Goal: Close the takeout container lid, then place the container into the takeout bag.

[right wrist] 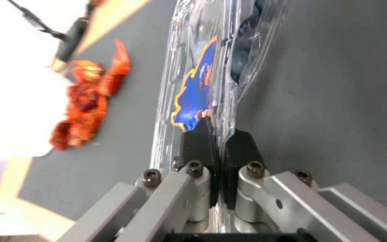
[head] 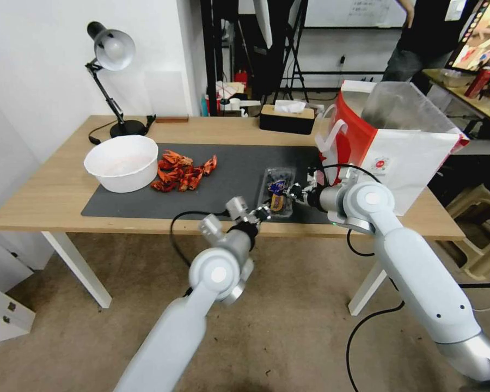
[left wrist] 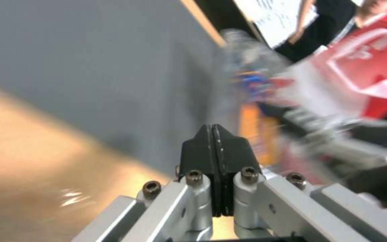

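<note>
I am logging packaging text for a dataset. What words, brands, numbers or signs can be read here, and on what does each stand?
No text reads clearly.
takeout bag: a small round red logo, its lettering too small.
takeout container, gripped by the right end effector: a blue and orange label, its words blurred.

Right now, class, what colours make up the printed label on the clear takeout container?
Blue with an orange-yellow outline on the takeout container; the right wrist view shows it best.

takeout bag (left wrist: 373, 67) (blurred, edge-cropped)
</note>
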Controlling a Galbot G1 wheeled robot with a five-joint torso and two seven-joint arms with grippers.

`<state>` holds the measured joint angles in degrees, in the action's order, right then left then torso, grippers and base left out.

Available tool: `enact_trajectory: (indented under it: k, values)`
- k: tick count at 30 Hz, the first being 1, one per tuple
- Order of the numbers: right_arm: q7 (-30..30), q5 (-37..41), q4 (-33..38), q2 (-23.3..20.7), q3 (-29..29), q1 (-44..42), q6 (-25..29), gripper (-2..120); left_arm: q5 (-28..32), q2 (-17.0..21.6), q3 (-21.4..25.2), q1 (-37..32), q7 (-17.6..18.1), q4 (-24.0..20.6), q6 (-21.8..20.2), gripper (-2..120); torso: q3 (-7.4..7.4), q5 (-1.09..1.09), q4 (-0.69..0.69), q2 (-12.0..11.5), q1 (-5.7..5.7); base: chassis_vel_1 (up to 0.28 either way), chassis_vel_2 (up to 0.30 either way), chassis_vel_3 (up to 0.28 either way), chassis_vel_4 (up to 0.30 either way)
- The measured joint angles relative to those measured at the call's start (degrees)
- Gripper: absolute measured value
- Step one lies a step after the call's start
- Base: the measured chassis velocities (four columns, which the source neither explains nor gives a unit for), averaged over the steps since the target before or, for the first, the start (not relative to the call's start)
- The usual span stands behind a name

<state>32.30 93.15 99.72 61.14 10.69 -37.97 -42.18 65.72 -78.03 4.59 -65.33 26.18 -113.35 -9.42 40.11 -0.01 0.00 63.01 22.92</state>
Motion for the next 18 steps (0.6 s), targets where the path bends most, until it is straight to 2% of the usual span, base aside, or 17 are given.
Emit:
enact_trajectory:
  k: [1,3,4,7,8,9,10,11,12,15,16,18]
  values:
    - [0.0,0.0,0.0,0.0,0.0,0.0,0.0,0,0.0,0.0,0.0,0.0,0.0,0.0,0.0,0,0.00,0.00,0.00,0.0,0.00,0.000,0.000,0.000,0.000]
    - [-2.6,-0.5,1.1,-0.3,0.8,-0.4,0.1,0,-5.7,1.3,2.7,-6.3,-2.6,-2.3,1.5,0,-0.01,0.00,0.01,0.0,0.00,0.000,0.000,0.000,0.000]
    - [-2.6,-0.5,1.1,-0.3,0.8,-0.4,0.1,0,-5.7,1.3,2.7,-6.3,-2.6,-2.3,1.5,0,-0.01,0.00,0.01,0.0,0.00,0.000,0.000,0.000,0.000]
    - [-6.2,-0.8,4.8,-2.0,3.6,-3.5,1.9,0,-16.7,3.3,4.7,-11.8,-6.7,-4.0,4.6,0,-0.01,0.02,0.07,0.0,0.00,0.000,0.000,0.000,0.000]
    - [-6.2,-0.8,4.8,-2.0,3.6,-3.5,1.9,0,-16.7,3.3,4.7,-11.8,-6.7,-4.0,4.6,0,-0.01,0.02,0.07,0.0,0.00,0.000,0.000,0.000,0.000]
    - [-7.1,-1.2,6.4,-2.9,5.1,-5.3,2.6,0,-19.8,3.9,4.7,-12.3,-7.9,-3.9,5.7,2,-0.01,0.00,0.00,0.0,0.00,0.000,0.000,0.000,0.000]
    - [-8.9,-2.3,7.6,-3.6,6.1,-6.9,3.7,0,-24.3,4.3,5.4,-13.7,-9.3,-3.9,7.4,7,-0.02,-0.02,-0.13,0.0,-0.01,0.000,0.000,0.000,0.000]
    - [-10.7,-3.3,8.2,-3.8,6.4,-7.6,4.8,0,-28.0,4.4,6.4,-15.5,-10.5,-3.7,9.2,12,-0.01,0.02,-0.10,0.0,-0.01,-0.021,0.003,-0.050,-0.022]
    - [-10.7,-3.3,8.2,-3.8,6.4,-7.6,4.8,0,-28.0,4.4,6.4,-15.5,-10.5,-3.7,9.2,12,-0.01,0.02,-0.10,0.0,-0.01,-0.021,0.003,-0.050,-0.022]
    - [-18.0,-7.0,9.2,-3.9,6.5,-8.2,8.7,0,-39.6,4.2,10.9,-22.8,-15.2,-2.4,16.7,25,-0.01,0.01,0.03,0.0,-0.01,-0.008,-0.012,-0.017,-0.002]
    - [-18.0,-7.0,9.2,-3.9,6.5,-8.2,8.7,0,-39.6,4.2,10.9,-22.8,-15.2,-2.4,16.7,25,-0.01,0.01,0.03,0.0,-0.01,0.000,0.000,0.000,0.000]
    - [-22.8,-11.3,9.4,-3.9,6.2,-8.3,11.4,0,-45.6,3.8,13.3,-26.0,-16.9,-0.1,21.6,35,-0.01,0.00,0.04,0.0,-0.01,0.000,0.000,0.000,0.000]
